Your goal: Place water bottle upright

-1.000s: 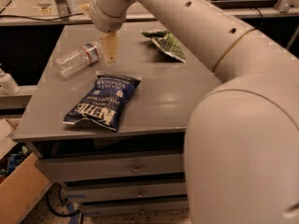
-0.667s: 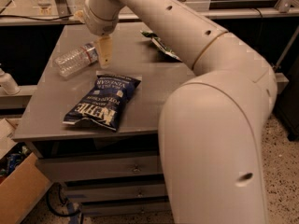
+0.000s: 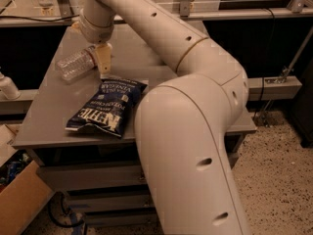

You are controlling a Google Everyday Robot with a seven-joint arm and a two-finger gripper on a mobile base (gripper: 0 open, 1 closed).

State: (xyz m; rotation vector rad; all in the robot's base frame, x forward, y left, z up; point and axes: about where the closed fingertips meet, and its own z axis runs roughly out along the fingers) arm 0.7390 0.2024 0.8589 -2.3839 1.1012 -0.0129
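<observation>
Gripper (image 3: 101,62) is hanging down over the back part of the grey table (image 3: 44,111). The water bottle (image 3: 73,65) is lying on its side just to the left of it as seen here, cap end toward the gripper, either touching it or right up against it. The gripper is open, not clamped on the bottle. The blue chip bag (image 3: 106,106) lies flat just in front of the gripper, on the camera side. A cardboard box (image 3: 19,204) sits on the floor, way off below and to the left.
</observation>
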